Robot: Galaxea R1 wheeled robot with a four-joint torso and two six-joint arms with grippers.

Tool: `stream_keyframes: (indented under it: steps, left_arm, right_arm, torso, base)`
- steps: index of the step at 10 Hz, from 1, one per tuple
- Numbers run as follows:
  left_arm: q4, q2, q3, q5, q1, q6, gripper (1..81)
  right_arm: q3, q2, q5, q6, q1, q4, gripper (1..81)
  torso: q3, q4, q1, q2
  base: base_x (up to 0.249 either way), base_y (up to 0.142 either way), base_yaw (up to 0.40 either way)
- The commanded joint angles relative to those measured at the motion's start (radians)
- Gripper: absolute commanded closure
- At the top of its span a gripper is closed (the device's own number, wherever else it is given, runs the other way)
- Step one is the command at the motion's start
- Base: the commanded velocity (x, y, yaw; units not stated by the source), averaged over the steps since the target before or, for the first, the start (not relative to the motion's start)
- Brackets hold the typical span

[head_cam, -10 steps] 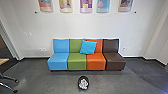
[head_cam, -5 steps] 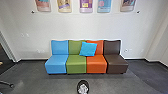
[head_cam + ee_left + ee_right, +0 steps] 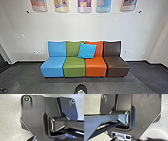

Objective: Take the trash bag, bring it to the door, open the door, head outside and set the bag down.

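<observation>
White wall backs a four-coloured row of seats in the head view, with a dark bin before it holding white stuff, possibly the trash bag. Both wrist views give the robot's plate; how the jaws stand, I cannot tell.

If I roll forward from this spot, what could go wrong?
The black bin is cut off by the head view's bottom edge, so the base might bump or tip it while you can't see its foot. Its crumpled white contents show only in part; I can't tell how a bag sits in there, so a grasp could miss or tear it. The four-seat sofa stands behind the bin and may limit room to overshoot.
</observation>
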Motion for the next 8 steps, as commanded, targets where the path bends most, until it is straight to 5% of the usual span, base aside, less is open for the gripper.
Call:
stream_keyframes:
  steps: [1, 8]
  left_arm:
    - [0.000, -0.005, 0.002, 0.061, -0.037, 0.003, 1.0]
    - [0.000, -0.007, 0.002, 0.061, -0.037, 0.003, 1.0]
  right_arm:
    - [0.006, -0.005, -0.065, -0.004, 0.035, -0.002, 1.0]
    - [0.006, -0.004, -0.065, -0.004, 0.035, -0.002, 1.0]
  torso:
    - [0.000, 0.000, 0.000, 0.000]
    - [0.000, 0.000, 0.000, 0.000]
  base:
    - [0.252, -0.094, 0.000]
    - [0.214, -0.089, 0.000]
